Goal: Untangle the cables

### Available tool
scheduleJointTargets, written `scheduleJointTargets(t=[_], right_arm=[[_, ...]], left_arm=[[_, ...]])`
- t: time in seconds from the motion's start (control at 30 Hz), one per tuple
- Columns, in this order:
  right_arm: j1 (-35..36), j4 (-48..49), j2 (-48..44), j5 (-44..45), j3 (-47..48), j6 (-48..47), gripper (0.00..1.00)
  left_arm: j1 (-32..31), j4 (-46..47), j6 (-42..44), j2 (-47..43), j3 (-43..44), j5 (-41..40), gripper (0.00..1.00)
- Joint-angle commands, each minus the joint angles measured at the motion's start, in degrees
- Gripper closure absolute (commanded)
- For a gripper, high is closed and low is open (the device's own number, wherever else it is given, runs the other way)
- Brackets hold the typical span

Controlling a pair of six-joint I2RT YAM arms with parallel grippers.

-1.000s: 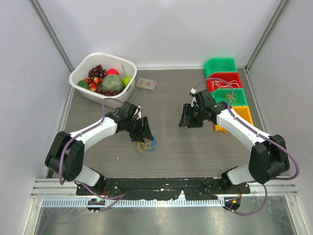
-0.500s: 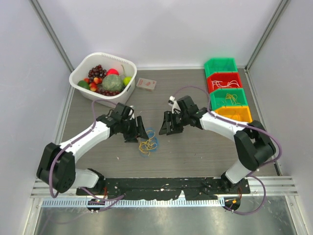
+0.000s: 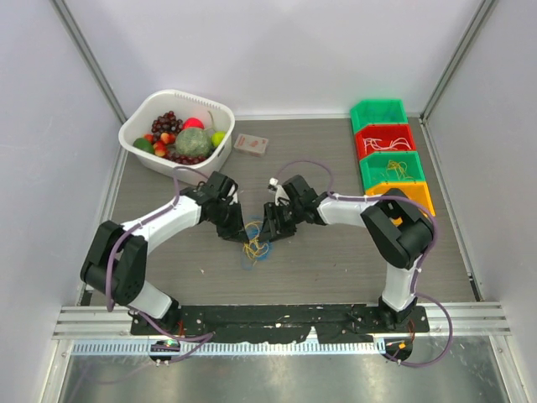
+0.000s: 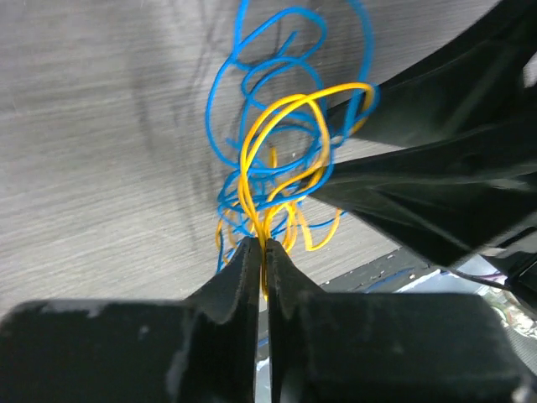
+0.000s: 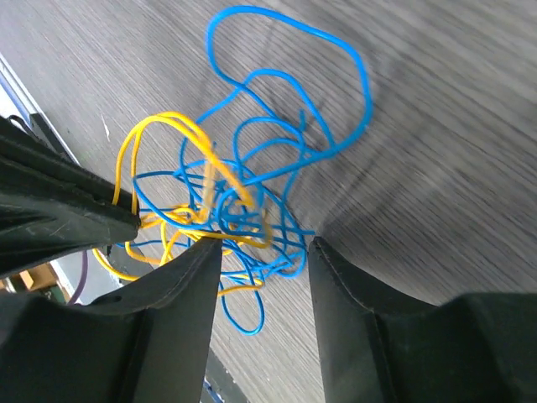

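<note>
1. Both arms now meet over the cables mid-tabletop; the right has swung inward.
2. Left pincer pinches yellow cable strands; right pincer stands spread astride the blue cable.
3. Light, springy, snag-prone: best taken at a free blue loop.

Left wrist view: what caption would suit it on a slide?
Left gripper pinches the yellow cable where it tangles with the blue cable.

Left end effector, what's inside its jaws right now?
The left end effector is shut on the yellow cable; the blue cable loops behind it on the table. The fingers cover how far the yellow strands run between them.
</note>
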Motion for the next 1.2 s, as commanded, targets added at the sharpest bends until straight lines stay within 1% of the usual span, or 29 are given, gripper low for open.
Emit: scheduleJointTargets(t=[0.0,0.03,0.07,0.1,0.13,0.17,0.2,0.3,0.33,0.37,0.43,0.5,0.53,0.57,0.63,0.7,0.83,0.9,0.93,0.97,1.0,1.03,1.07,1.1,1.13,1.17], right_arm=[[3.1,6.3,0.9,2.5,2.7,-1.5,0.56],[3.3,6.3,0.9,4.2,2.8,-1.6,0.60],[3.7,5.2,1.0,7.3,3.4,-1.9,0.69],[3.8,2.8,0.9,8.2,3.9,-1.9,0.72],[3.8,1.8,0.8,10.3,4.1,-2.2,0.83],[3.8,0.0,0.4,11.8,4.1,-2.5,0.90],[3.8,-0.8,-0.3,15.1,4.1,-2.9,0.99],[3.8,-5.8,-2.7,23.1,2.7,-3.1,0.99],[3.5,-6.5,-4.5,27.0,2.1,-2.8,0.99],[3.3,-7.8,-6.8,28.9,0.4,-1.7,0.99],[1.0,-9.4,-11.2,37.5,-2.9,-0.1,0.99],[-1.6,-12.8,-15.7,41.8,-5.5,1.0,0.99],[-2.7,-14.0,-17.2,43.2,-6.3,1.2,0.99],[-4.1,-17.0,-20.6,46.3,-7.5,1.3,0.99],[-5.9,-19.6,-25.4,48.9,-9.3,0.4,0.99],[-6.7,-21.8,-29.2,50.6,-10.4,-0.1,0.99],[-7.1,-24.3,-31.3,51.9,-10.6,-1.4,0.99],[-7.6,-25.0,-30.5,53.1,-10.7,-1.8,0.99],[-7.8,-25.5,-30.1,52.8,-10.0,-2.4,0.99],[-7.8,-25.5,-29.6,51.1,-9.6,-3.9,0.99],[-7.8,-25.7,-29.2,48.6,-8.1,-6.2,0.99],[-7.6,-26.4,-29.2,47.3,-7.2,-6.6,0.99],[-7.6,-27.6,-29.3,48.1,-6.2,-6.8,0.99],[-7.5,-27.5,-29.9,47.8,-5.7,-7.5,0.98],[-7.7,-28.0,-30.3,46.5,-4.6,-9.4,0.94],[-7.7,-28.5,-30.4,45.3,-3.7,-10.2,0.73]], left_arm=[[0.3,-1.7,3.1,-2.3,3.7,0.9,0.96],[0.3,-2.3,3.3,-2.8,4.0,0.9,0.99],[0.3,-3.0,3.5,-3.6,4.1,0.5,1.00],[0.2,-3.7,3.9,-4.9,4.2,-0.2,1.00],[0.4,-4.5,4.4,-5.6,4.5,-1.3,1.00],[0.3,-5.8,5.0,-6.6,4.9,-2.6,1.00],[0.2,-7.0,5.4,-7.6,5.5,-4.0,1.00],[0.3,-10.9,6.3,-11.1,8.1,-10.5,1.00],[0.4,-12.2,6.5,-13.0,9.3,-13.6,1.00],[0.4,-13.4,6.3,-14.9,10.1,-17.0,1.00],[0.4,-15.3,4.5,-19.5,11.4,-27.0,1.00],[0.5,-17.4,2.0,-24.0,12.5,-37.1,1.00],[0.6,-18.1,1.1,-26.5,12.5,-41.1,1.00],[0.8,-18.6,0.2,-28.8,12.6,-44.9,1.00],[1.2,-20.2,-1.8,-33.8,13.1,-52.0,1.00],[1.3,-21.7,-3.6,-37.1,14.2,-56.7,1.00],[1.4,-21.3,-3.8,-41.6,18.0,-65.4,1.00],[1.4,-20.1,-2.8,-42.6,20.3,-68.2,1.00],[1.4,-18.8,-1.2,-42.9,21.4,-68.0,1.00],[1.4,-17.1,0.7,-42.8,22.1,-66.0,1.00],[1.4,-15.1,2.3,-42.6,23.1,-62.8,1.00],[1.4,-14.0,3.6,-42.2,24.3,-59.6,1.00],[1.4,-14.0,3.8,-41.6,25.2,-58.0,1.00],[1.4,-14.4,3.5,-40.9,26.1,-57.1,1.00],[1.4,-14.1,3.7,-40.2,26.5,-55.6,1.00],[1.4,-14.1,4.1,-39.3,27.3,-52.8,1.00]])
